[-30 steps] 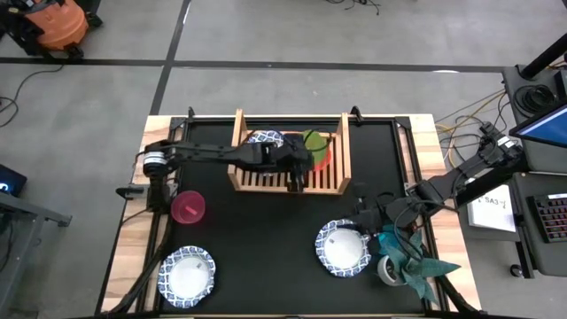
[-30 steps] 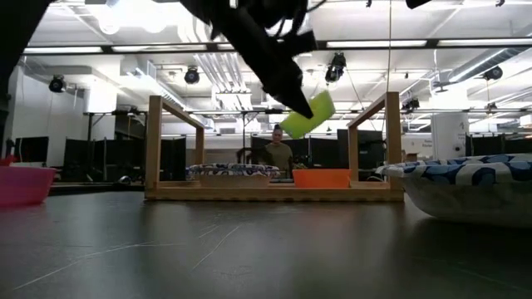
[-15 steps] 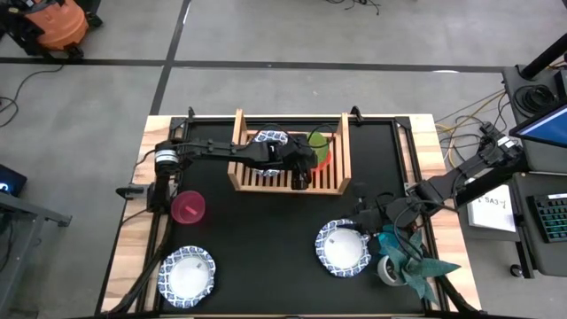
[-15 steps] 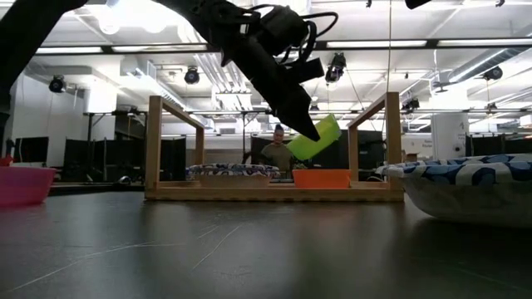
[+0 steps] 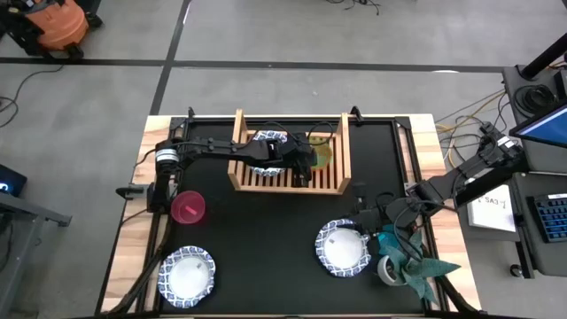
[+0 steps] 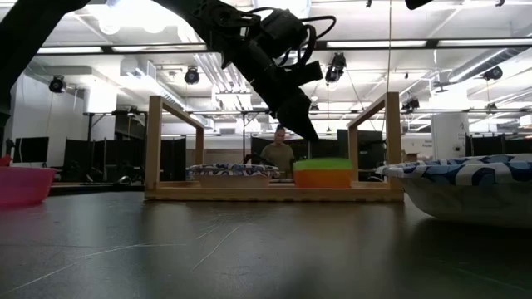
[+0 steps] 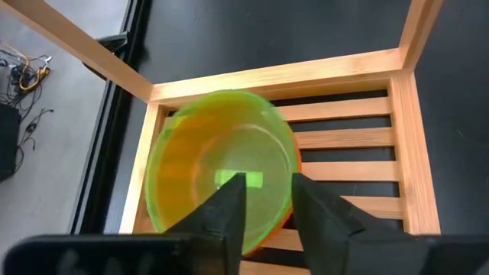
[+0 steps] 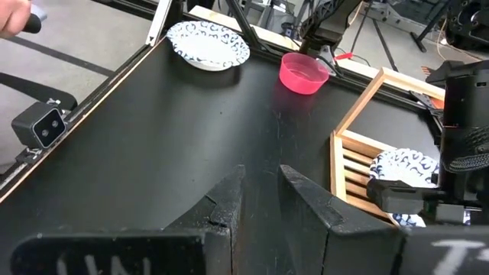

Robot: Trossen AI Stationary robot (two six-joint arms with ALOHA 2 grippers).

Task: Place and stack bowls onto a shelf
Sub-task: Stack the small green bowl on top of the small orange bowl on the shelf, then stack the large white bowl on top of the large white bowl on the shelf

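Note:
The green bowl (image 7: 221,164) sits level inside the red bowl (image 6: 322,178) at the right end of the wooden shelf (image 5: 345,152). My left gripper (image 7: 269,183) hangs open just above the green bowl (image 6: 322,164), clear of it. A white blue-rimmed bowl (image 5: 266,142) rests on the shelf's left part. The pink bowl (image 5: 189,206) and two white bowls (image 5: 187,273) (image 5: 344,248) stand on the table. My right gripper (image 5: 361,215) waits open by the far rim of the right white bowl. No teal bowl shows.
A potted spiky teal plant (image 5: 407,261) stands at the table's near right corner, beside the right arm. The shelf's raised side rails (image 6: 154,141) flank the left gripper. A person (image 6: 278,154) shows in the room beyond the table. Bare black tabletop (image 5: 266,230) lies in the middle.
My left gripper came down a little over the shelf's right end with the green bowl hanging tilted from it. The bowl has left the hold and dropped. It now lies level, nested in the red bowl, while the gripper stays above it.

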